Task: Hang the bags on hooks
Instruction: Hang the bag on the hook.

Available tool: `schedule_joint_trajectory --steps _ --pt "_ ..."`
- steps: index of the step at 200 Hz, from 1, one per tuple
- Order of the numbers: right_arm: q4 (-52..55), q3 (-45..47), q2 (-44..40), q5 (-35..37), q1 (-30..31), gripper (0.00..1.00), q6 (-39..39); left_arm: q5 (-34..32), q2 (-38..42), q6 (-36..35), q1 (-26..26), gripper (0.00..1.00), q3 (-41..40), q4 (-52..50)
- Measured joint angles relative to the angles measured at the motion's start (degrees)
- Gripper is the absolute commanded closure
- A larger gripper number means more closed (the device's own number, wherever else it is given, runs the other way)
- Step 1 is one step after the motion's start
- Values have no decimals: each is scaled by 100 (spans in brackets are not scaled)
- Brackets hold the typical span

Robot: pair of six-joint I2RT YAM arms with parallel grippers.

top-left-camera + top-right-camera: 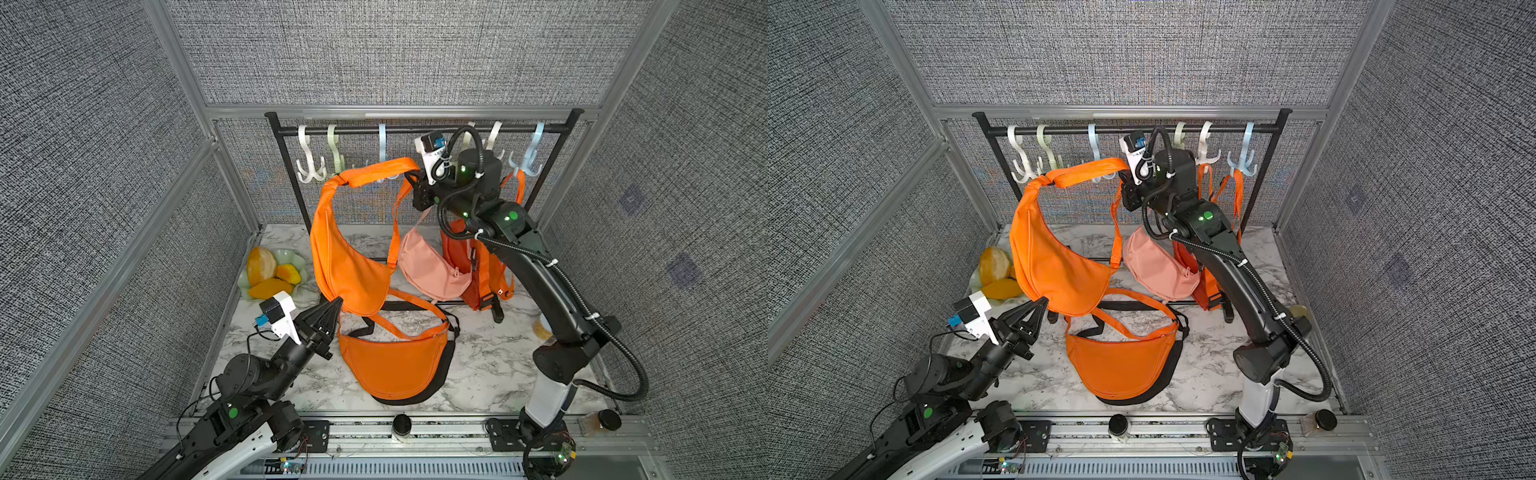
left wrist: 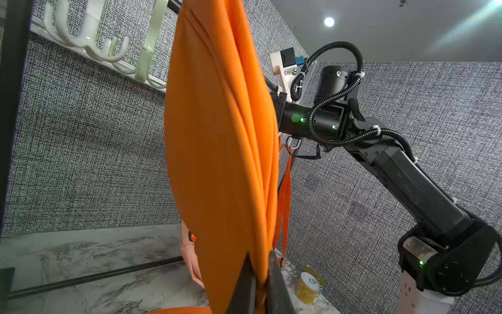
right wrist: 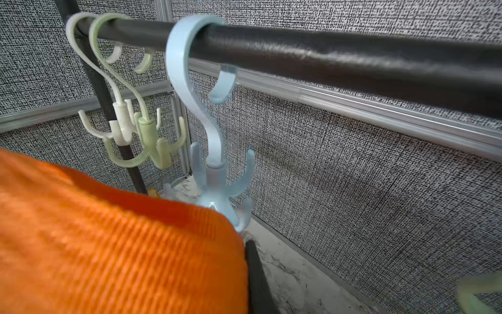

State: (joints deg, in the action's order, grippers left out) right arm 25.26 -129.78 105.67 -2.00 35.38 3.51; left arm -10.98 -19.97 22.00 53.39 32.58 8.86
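As left fingers [image 2: 245,293] pinch the creased orange bag [image 1: 345,257], right fingers [image 3: 256,274] clamp its strap [image 1: 374,172].

Enclosure: three wall panels [image 1: 374,50] of grey woven fabric, speckled black and white, set in an aluminium frame [image 1: 399,111]. Desk [image 1: 490,365] has a white marble-pattern top with grey veining. A black metal rack [image 1: 357,130] stands at the back of the desk, close to the rear panel. A slotted aluminium rail [image 1: 457,432] runs along the front edge. In the left wrist view, a pale ceiling [image 2: 380,27] with one round lamp [image 2: 329,21], lit.
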Motion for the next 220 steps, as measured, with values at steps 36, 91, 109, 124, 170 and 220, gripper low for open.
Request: schedule_joint_trajectory --steps 36,91,109,124,170,220 --pt "-17 -177 216 199 4 100 31 -85 -302 -68 0 100 144 13" --pt "59 -673 713 343 20 100 203 -157 -544 -79 0 100 195 33" --pt "122 -809 841 459 70 100 249 -238 -710 -81 0 100 267 0" --pt "157 -892 925 522 136 100 321 -245 -820 -98 0 100 304 0" --pt "195 -1174 1123 754 212 100 546 -291 -1110 -229 -4 100 511 7" --pt "334 -1204 1325 704 212 100 704 -229 -1493 -289 -31 100 614 -11"
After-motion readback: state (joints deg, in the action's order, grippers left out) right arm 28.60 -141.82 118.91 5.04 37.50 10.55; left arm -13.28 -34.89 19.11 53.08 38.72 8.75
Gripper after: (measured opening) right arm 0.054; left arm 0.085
